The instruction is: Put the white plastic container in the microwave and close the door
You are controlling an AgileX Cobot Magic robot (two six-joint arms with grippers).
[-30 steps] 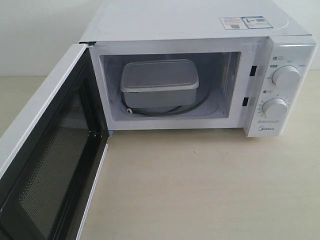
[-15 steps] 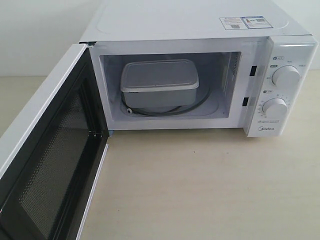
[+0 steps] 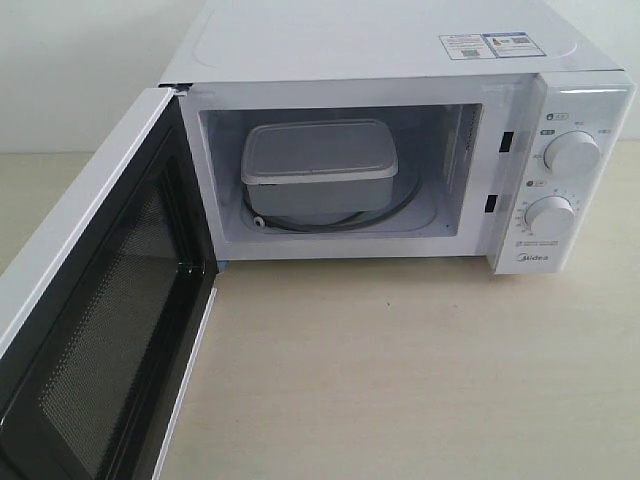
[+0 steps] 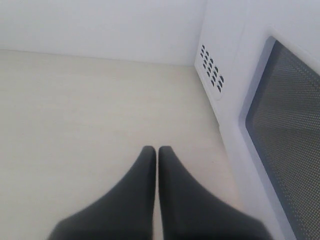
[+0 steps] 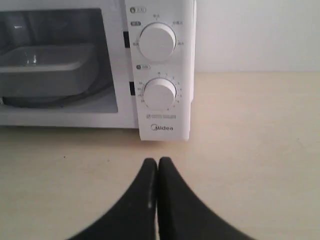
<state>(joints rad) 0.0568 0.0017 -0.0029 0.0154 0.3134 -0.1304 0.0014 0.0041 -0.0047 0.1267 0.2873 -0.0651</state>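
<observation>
A: The white plastic container point(image 3: 318, 160) was spotted inside the microwave point(image 3: 380, 40), seated toward the left of the cavity. Its translucent walls, rounded corners and flat rimmed lid were plainly shown.

B: And the door point(image 3: 100, 300) was flung wide open, its dark mesh window framed in glossy white.

A: The left pincer point(image 4: 157, 150) was seen fully closed, smooth black fingers pressed tip to tip. Nothing was gripped. It was held over the pale matte tabletop point(image 4: 75, 110), near the door's outer face.

B: The right pincer point(image 5: 158, 161) was likewise closed and empty, pointed at the panel, where the round upper dial point(image 5: 157, 42) and lower dial point(image 5: 159, 94) were stacked.
</observation>
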